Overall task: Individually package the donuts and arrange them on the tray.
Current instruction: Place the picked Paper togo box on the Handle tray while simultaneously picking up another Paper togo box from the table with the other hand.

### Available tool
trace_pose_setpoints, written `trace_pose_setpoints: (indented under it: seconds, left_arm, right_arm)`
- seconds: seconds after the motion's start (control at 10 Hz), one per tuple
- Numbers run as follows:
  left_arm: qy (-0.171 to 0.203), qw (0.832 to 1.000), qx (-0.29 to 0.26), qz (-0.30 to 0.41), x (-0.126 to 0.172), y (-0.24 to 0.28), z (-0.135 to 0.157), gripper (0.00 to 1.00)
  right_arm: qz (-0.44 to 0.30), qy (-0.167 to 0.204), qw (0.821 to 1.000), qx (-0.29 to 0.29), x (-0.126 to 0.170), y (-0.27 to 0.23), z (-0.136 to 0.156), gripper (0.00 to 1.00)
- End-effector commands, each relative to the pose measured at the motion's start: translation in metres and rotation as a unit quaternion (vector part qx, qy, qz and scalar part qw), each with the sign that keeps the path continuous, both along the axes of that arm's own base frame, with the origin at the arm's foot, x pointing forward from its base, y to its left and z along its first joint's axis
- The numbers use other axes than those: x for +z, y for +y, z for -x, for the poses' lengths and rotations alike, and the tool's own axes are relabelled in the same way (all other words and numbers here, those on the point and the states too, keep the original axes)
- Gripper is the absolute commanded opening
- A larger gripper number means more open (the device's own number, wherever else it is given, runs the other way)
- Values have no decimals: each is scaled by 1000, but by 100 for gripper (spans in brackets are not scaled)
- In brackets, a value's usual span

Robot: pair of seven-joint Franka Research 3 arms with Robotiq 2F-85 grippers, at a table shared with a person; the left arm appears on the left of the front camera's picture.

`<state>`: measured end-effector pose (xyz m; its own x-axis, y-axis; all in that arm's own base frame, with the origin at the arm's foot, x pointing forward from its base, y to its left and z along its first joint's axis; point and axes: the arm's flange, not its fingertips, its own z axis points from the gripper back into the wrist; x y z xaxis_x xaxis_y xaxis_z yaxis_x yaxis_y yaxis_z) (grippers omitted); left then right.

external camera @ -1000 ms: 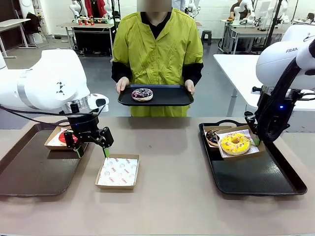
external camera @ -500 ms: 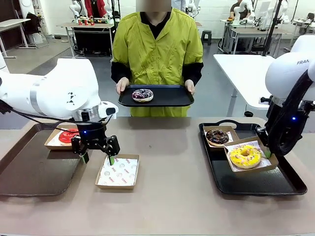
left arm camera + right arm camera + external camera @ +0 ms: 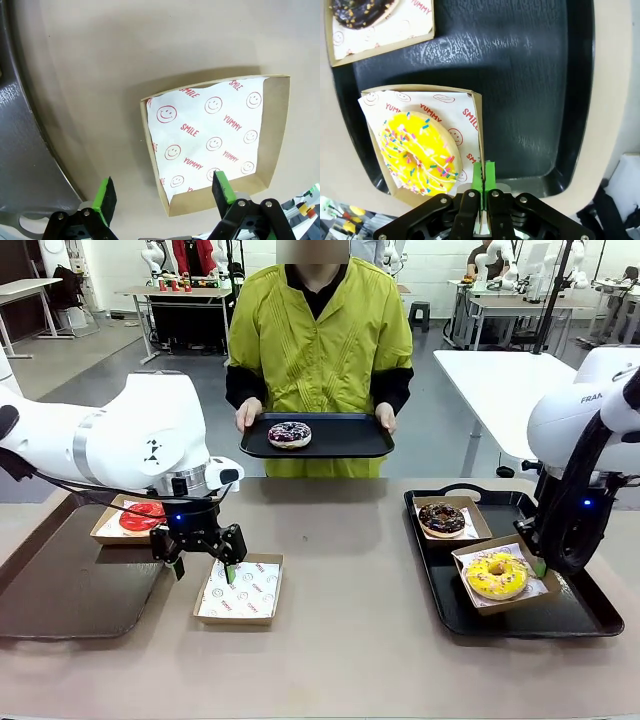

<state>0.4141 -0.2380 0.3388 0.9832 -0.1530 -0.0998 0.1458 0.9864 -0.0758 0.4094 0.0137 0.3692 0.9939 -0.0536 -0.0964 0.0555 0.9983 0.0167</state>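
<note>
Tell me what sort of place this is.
Likely a robotics lab staging a bakery counter: other robot arms stand on tables behind the person, who holds a tray, and boxed donuts sit here.

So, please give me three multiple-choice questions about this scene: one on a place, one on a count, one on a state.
1. Where is the drizzled donut?
A. on the tray the person holds
B. in the empty box
C. on the bare table

2. How many donuts lie on the right tray?
A. one
B. two
C. four

3. How is the right tool?
A. wide open
B. shut on the yellow donut's box
C. shut on nothing

Answers: 1 A, it sits on the held tray. 2 B, the chocolate donut and the yellow donut. 3 B, its pads pinch the box wall.
</note>
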Motion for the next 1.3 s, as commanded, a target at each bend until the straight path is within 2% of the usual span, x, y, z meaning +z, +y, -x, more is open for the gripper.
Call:
trace_pose_setpoints:
  seconds: [0.0, 0.2, 0.5, 0.6, 0.7, 0.8, 0.9, 1.0, 1.1, 1.2]
  left_arm:
    - [-5, 1000, 10, -12, -7, -5, -2, 100]
    - [-1, 1000, 15, -12, -13, -3, -4, 100]
    - [-21, 999, 32, -14, -21, 1, -9, 100]
    - [-33, 999, 38, -17, -20, 0, -9, 41]
    - [-32, 998, 41, -19, -20, 0, -10, 41]
    - [-29, 998, 41, -22, -21, 1, -11, 0]
    - [-27, 999, 41, -22, -22, 1, -12, 36]
    - [-27, 999, 42, -21, -21, 2, -12, 0]
    - [-24, 999, 42, -21, -21, 2, -13, 0]
    - [-21, 999, 41, -20, -22, 2, -14, 0]
  right_arm:
    - [-7, -6, 1000, 4, -9, -8, -3, 2]
    - [-12, -8, 1000, -2, -11, -10, -6, 2]
    - [-22, -11, 1000, -10, -16, -12, -12, 2]
    - [-28, -10, 1000, -6, -16, -12, -12, 59]
    - [-29, -9, 1000, -6, -15, -12, -12, 61]
    - [-31, -9, 999, -9, -15, -13, -12, 100]
    - [-33, -9, 999, -11, -14, -13, -12, 100]
    - [-34, -9, 999, -12, -13, -14, -11, 100]
    - [-35, -10, 999, -14, -12, -15, -11, 85]
    - [-38, -11, 999, -15, -11, -16, -10, 95]
